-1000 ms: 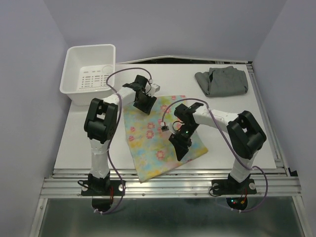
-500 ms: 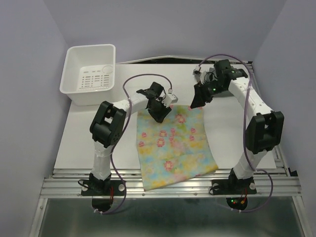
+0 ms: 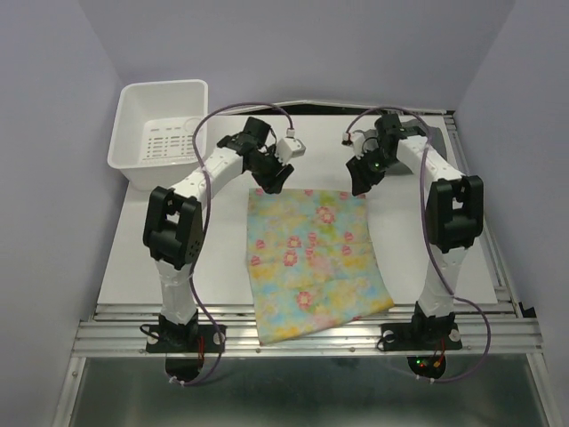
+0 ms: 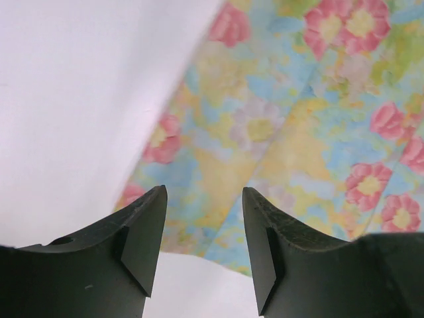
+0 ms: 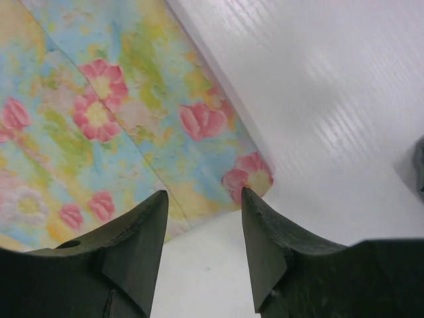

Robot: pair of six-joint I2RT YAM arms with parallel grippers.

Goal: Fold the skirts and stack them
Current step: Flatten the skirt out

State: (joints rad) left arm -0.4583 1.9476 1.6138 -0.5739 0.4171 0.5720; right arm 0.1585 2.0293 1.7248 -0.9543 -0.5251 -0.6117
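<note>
Flowered skirt [image 3: 311,258] lies flat and unfolded by the table's [image 3: 151,258] near edge, left gripper [image 3: 271,184] and right gripper [image 3: 358,187] hovering spread-fingered and empty, with folding and stacking ahead.

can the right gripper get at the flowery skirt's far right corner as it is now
Probably yes: the right gripper hangs open right over that corner of the skirt, which lies flat on the table, with nothing between.

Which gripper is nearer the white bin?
The left gripper, above the floral skirt's far left corner; the right gripper hangs above its far right corner.
</note>
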